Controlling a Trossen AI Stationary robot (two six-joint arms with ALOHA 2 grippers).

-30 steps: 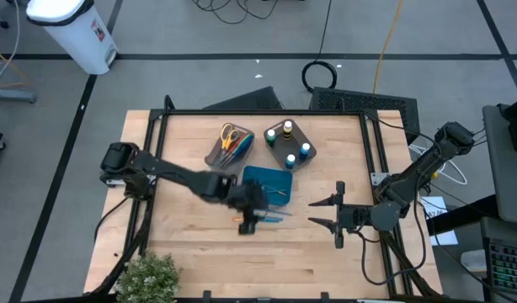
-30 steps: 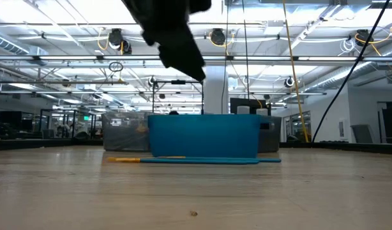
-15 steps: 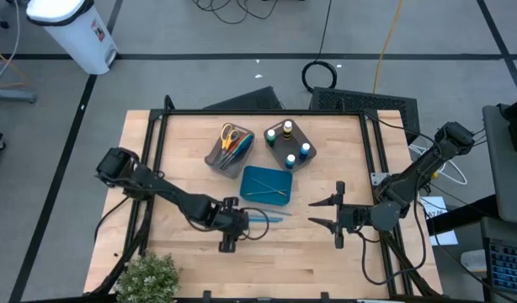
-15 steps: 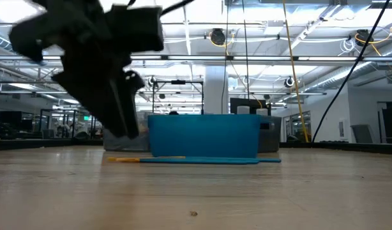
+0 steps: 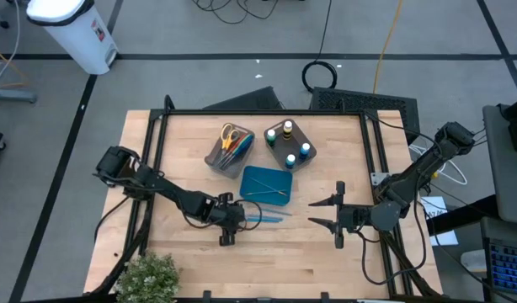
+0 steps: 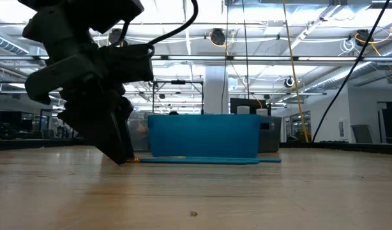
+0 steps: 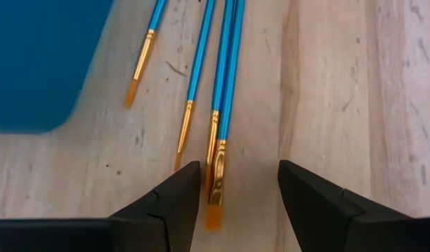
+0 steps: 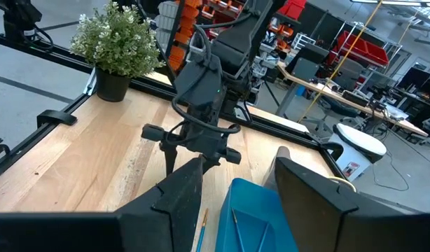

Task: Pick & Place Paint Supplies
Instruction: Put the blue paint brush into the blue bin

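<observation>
The left tool (image 7: 234,192) hangs low over the wooden desk (image 5: 191,261), its two dark fingers (image 7: 169,203) spread apart and pointing down at the bristle ends of four thin blue brushes (image 7: 222,77) lying side by side on the wood; the tips of two of them lie in the gap between the fingers, and nothing is gripped. From above, the left tool (image 5: 226,225) sits at the near-centre of the desk, with the brushes (image 5: 269,217) stretching away from it just beside the near edge of the teal tray (image 5: 260,180). Two more brushes lie inside that tray. In the level view across the desk, the left tool (image 6: 119,150) reaches down to the surface at the end of the brushes (image 6: 202,160) lying in front of the tray (image 6: 202,135). The right tool (image 5: 324,211) waits well apart on the right side of the desk, its fingers (image 8: 180,189) standing open and empty. Beyond the tray stand two grey-brown bins: one (image 5: 217,158) holds scissors (image 5: 231,135) with yellow handles among other supplies, the other (image 5: 297,137) holds small coloured paint bottles (image 5: 286,129) with white caps. A potted plant (image 5: 147,276) stands at the desk's near left corner.
</observation>
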